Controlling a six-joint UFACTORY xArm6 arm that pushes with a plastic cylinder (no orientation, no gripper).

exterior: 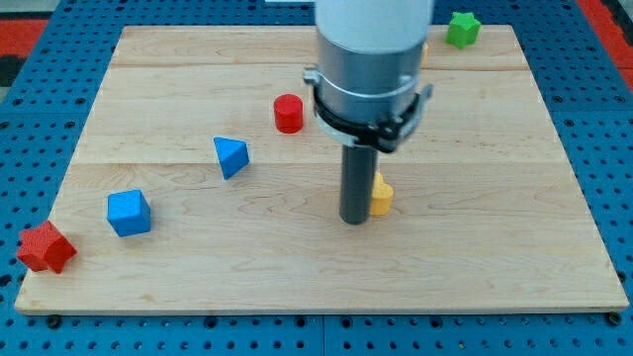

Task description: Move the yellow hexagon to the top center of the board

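The yellow heart (382, 195) lies a little below the board's middle, partly hidden behind my rod. My tip (355, 222) rests on the wooden board (475, 247) right against the heart's left side, slightly below it. A sliver of another yellow-orange piece (423, 51) shows at the arm's right edge near the top; its shape is hidden by the arm.
A red cylinder (288, 113) stands left of the arm. A blue triangular block (230, 156) and a blue cube (129, 212) lie further left. A red star-like block (45, 247) sits at the bottom-left corner. A green star-like block (462, 29) sits at the top right.
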